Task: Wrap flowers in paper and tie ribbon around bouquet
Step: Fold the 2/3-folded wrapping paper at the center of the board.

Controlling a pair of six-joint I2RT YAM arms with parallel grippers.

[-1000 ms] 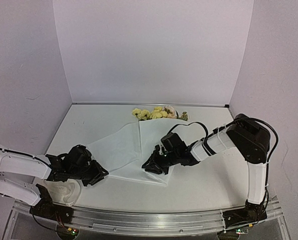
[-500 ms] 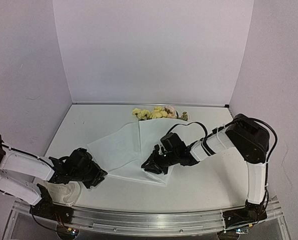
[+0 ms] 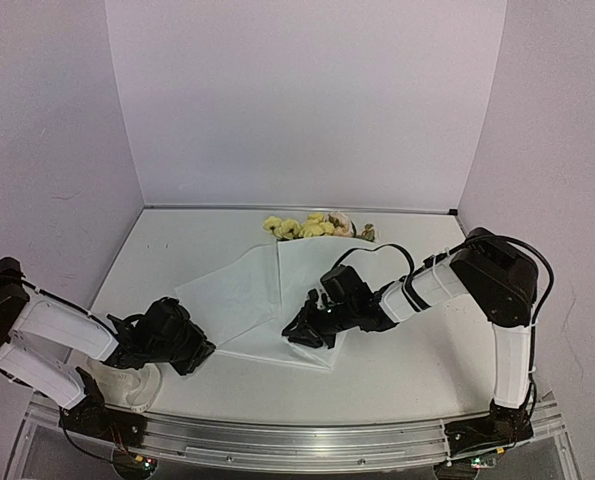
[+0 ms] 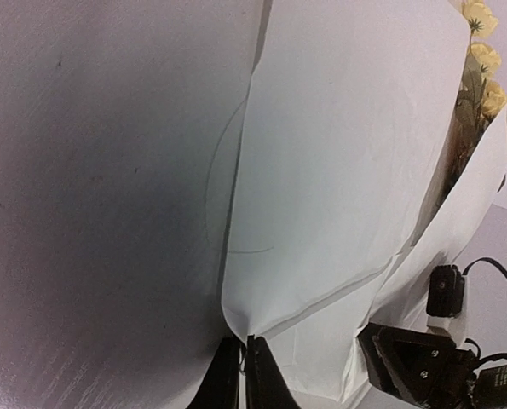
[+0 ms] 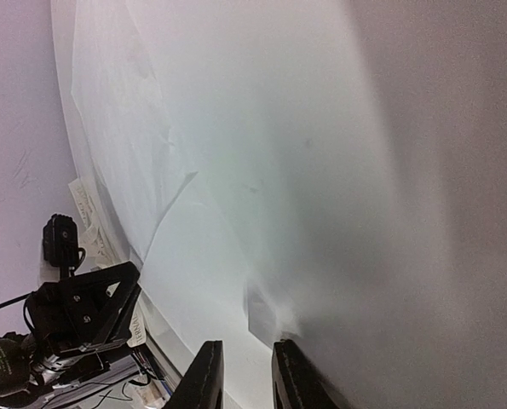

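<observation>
Arms both reach low over the counter point(image 3: 417, 370). We see the left arm lying almost flat from the near left corner, its forearm angled rightward. It puts the left gripper point(image 3: 199, 352) at the near left corner of the paper point(image 3: 239, 298). In the wrist view its fingers point(image 4: 266, 385) sit close together with the tip of that corner pinched between them.

The right arm rises from its base at the near right, bends sharply at the elbow and stretches leftward and down, so the right gripper point(image 3: 299, 333) rests on the sheet's near edge. Its fingers point(image 5: 206, 379) stand a narrow gap apart against the sheet, and we cannot tell whether a fold is nipped there.

The flowers point(image 3: 309, 228) lie at the far end, blooms poking out of the folded paper, stems hidden. The ribbon point(image 3: 127, 388) lies beside the left arm's base.
</observation>
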